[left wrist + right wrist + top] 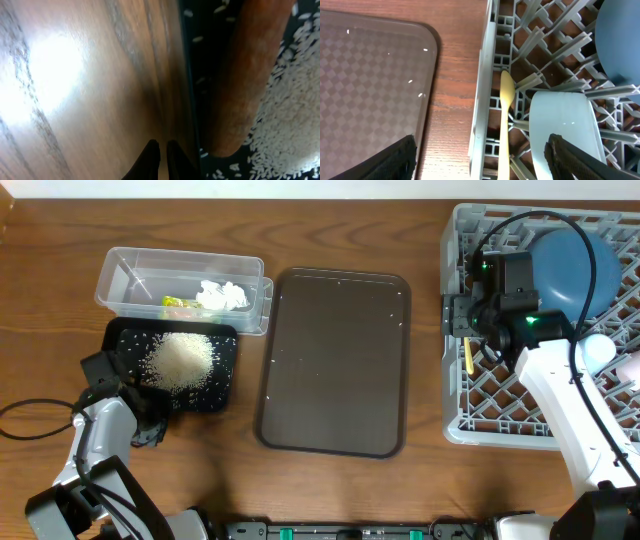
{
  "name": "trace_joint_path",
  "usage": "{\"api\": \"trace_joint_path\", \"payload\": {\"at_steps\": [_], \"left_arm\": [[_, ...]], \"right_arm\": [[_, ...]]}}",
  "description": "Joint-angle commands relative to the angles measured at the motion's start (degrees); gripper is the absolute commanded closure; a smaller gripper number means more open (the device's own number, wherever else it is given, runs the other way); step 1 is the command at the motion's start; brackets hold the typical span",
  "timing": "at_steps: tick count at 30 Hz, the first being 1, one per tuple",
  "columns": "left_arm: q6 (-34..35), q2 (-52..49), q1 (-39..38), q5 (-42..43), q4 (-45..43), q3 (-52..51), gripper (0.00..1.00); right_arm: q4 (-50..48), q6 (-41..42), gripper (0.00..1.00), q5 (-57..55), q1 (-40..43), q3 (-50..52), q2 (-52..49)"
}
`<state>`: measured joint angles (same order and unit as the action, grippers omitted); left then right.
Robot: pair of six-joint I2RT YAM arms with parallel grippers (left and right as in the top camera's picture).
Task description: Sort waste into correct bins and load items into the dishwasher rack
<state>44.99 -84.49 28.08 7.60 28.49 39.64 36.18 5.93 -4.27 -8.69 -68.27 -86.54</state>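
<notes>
The brown wooden table [330,490] reaches nearly every edge, with a pale strip along its far side. The left claw [161,150] is pinched shut on nothing over bare wood. Just ahead and to the right of its tips, the orange carrot-like stick [245,85] lies in the black tray [195,100] among rice grains [295,115], blurred, its far end cut off. The right claw [480,150] stands wide over the dishwasher rack [482,100] wall. The pale yellow spoon [506,100] lies in the rack under the gap, its handle end out of frame.
</notes>
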Motion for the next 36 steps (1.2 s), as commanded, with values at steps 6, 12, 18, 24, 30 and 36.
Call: {"api": "trace_joint_path", "payload": {"at_steps": [6,12,18,24,30,36], "left_arm": [[-11.5,0.1,0.2,0.8,5.7,-0.4,0.76],[-16.1,4.1,0.2,1.1,10.6,1.6,0.70],[-29.9,11.5,-1.6,11.2,11.4,3.5,0.52],[-34.5,14.5,-10.3,12.5,11.4,6.5,0.44],[-35.7,13.6,-23.3,7.5,11.3,12.5,0.43],[-41.5,8.2,-34.1,3.5,11.6,21.1,0.43]], "right_arm": [[0.0,0.9,0.17,0.2,0.2,-1.0,0.4],[-1.3,-1.0,0.01,6.3,0.2,-1.0,0.4],[-3.7,-1.7,0.01,10.6,0.3,-1.0,0.4],[-4.2,-1.7,0.01,16.8,3.6,-1.0,0.4],[-3.6,-1.7,0.01,21.6,9.4,-1.0,0.4],[-1.6,-3.5,0.01,21.8,14.4,-1.0,0.4]]}}
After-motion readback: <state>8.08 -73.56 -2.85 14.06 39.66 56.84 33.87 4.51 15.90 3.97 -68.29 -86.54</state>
